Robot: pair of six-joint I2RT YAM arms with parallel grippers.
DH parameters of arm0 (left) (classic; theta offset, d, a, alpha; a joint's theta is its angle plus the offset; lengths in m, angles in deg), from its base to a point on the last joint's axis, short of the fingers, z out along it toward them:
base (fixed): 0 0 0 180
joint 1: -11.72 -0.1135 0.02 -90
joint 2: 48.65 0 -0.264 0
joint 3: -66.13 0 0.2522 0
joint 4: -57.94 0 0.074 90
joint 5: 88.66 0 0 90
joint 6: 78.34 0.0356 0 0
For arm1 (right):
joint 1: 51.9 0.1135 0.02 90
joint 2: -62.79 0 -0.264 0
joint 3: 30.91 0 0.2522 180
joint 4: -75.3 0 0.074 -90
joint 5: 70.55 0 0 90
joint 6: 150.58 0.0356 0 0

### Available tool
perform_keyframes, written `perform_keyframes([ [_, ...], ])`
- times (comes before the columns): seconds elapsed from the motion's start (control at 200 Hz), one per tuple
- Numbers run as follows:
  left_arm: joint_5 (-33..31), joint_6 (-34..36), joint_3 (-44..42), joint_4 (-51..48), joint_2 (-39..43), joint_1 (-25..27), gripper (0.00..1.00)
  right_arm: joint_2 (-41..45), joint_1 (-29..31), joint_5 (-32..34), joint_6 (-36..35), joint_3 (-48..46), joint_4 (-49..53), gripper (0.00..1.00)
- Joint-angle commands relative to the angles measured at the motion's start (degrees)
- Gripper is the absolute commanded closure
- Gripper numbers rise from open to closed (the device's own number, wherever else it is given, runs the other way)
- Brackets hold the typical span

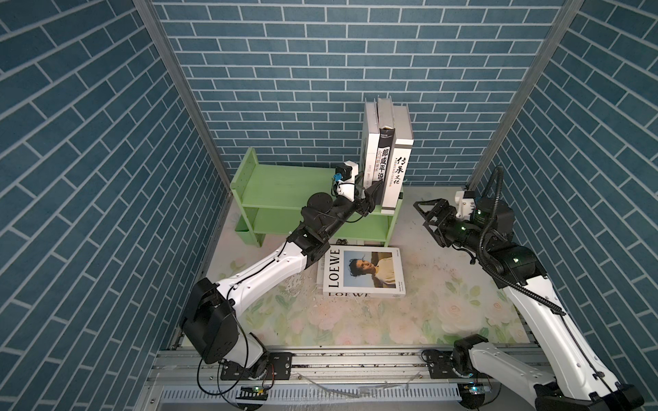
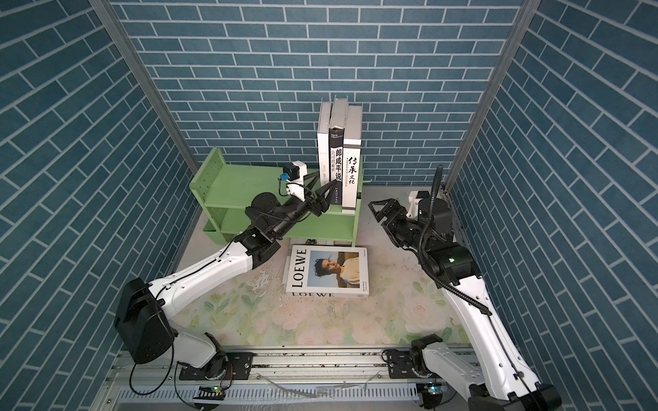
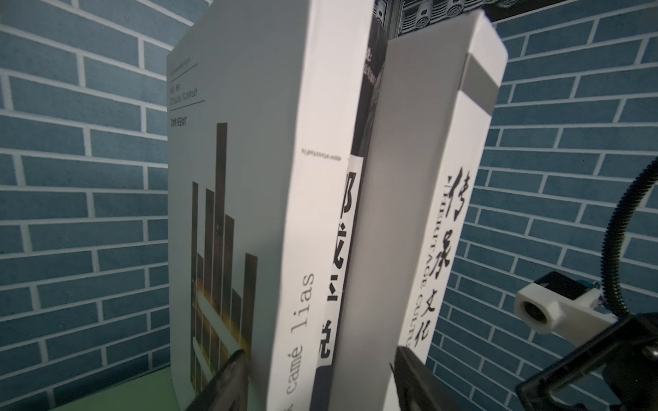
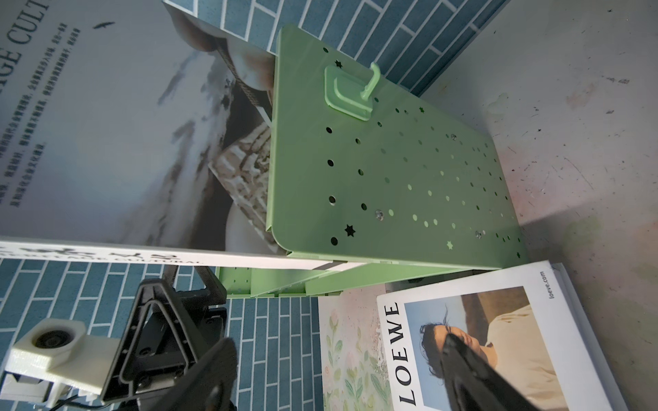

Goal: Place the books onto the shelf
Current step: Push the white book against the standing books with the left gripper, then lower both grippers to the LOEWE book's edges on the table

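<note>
Looks like release step: left gripper (image 1: 370, 197) at foot of upright books (image 1: 386, 153), jaws apart, nothing gripped, fingers (image 3: 224, 380) flanking the spines. Best to back straight out, no sideways drag, else risk of tipping the row leftward, no prop there. Right gripper (image 1: 425, 219) open, empty, right of shelf (image 1: 285, 185), right of centre in frame. Count: five books, three standing on shelf top at its right end, centre of frame; two stacked flat on table (image 1: 445, 309), LOEWE book on top, below shelf in frame. One shelf, two grippers.
</note>
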Motion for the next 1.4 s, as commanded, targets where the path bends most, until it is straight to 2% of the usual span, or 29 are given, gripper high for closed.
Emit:
perform_keyframes([
  [0.0,-0.73,0.13,2.22,-3.02,0.02,0.76,0.30,-0.12,-0.82,-2.74,1.81,-1.16,-2.29,0.10],
  [0.24,-4.96,0.30,2.03,-8.24,3.03,1.68,0.18,-0.18,-1.87,-5.16,2.42,-2.08,-5.14,0.10],
  [0.465,-8.70,1.66,3.58,-17.12,6.00,3.45,0.09,0.06,-2.22,-6.63,2.51,-3.43,-8.81,0.10],
  [0.67,-10.89,5.40,7.53,-21.97,5.40,3.55,0.06,0.46,-2.43,-7.74,3.37,-4.68,-12.27,0.10],
  [0.85,-10.89,2.69,7.65,-23.63,8.08,3.62,0.05,2.79,-2.41,-7.31,3.27,-5.78,-12.59,0.10],
  [0.99,-13.74,-0.08,6.20,-27.57,12.93,4.29,0.05,4.51,-2.37,-5.55,-0.50,-5.81,-8.85,0.10],
  [1.13,-18.88,-7.54,4.84,-37.39,18.72,5.05,0.04,5.49,-2.39,-4.20,-5.13,-5.90,-4.96,0.10],
  [1.396,-26.95,-32.18,-9.44,-57.72,35.23,6.45,0.05,6.75,-2.39,0.70,-15.19,-10.17,6.40,0.07],
])
